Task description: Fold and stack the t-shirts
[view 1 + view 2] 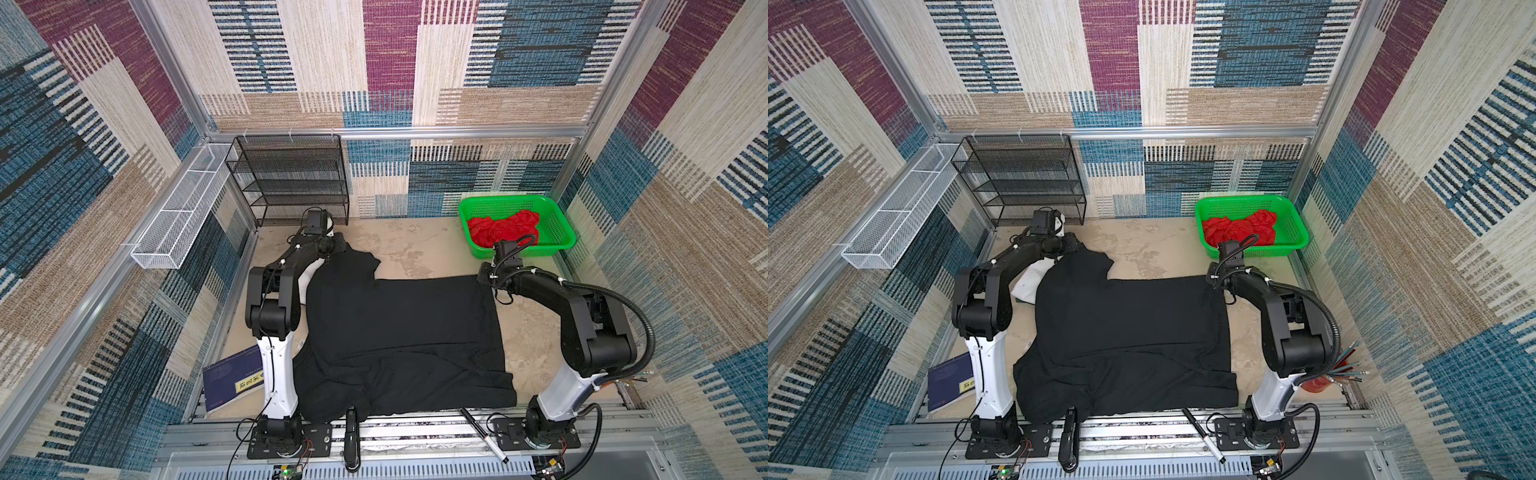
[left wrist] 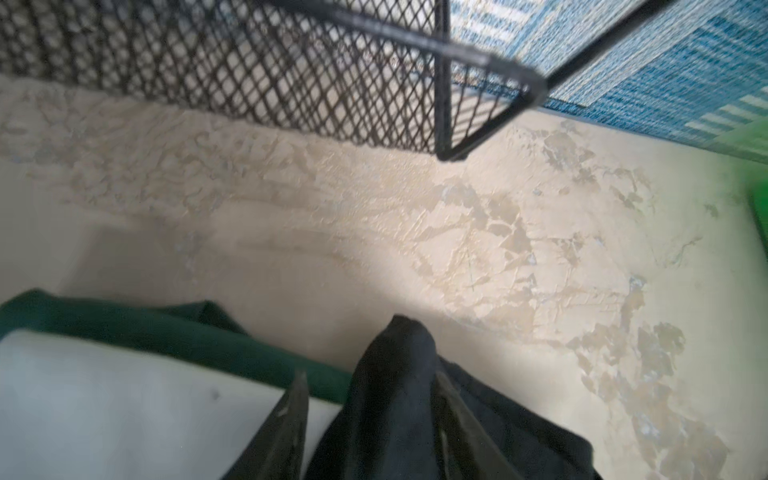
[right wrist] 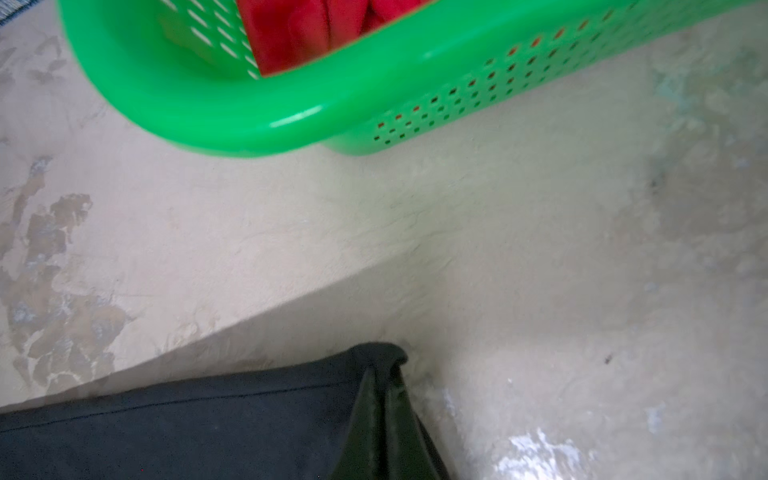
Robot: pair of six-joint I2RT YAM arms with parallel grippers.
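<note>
Wrist views: outstretched right claw (image 3: 384,374) clenches black t-shirt (image 3: 187,432) corner; left claw (image 2: 370,374) apparently released astride it.

Mottled tabletop (image 1: 415,249) bears black t-shirt (image 1: 399,332), green basket (image 1: 505,202) (holding red shirt (image 1: 503,228)).

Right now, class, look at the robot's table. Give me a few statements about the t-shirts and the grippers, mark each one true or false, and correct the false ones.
1. The red t-shirt lies in the green basket. True.
2. The black t-shirt is folded into a small square. False: it lies spread out across the table.
3. The right gripper is shut on a corner of the black t-shirt. True.
4. The white t-shirt lies under the dark green t-shirt. False: the white one lies on top of the green one.
</note>
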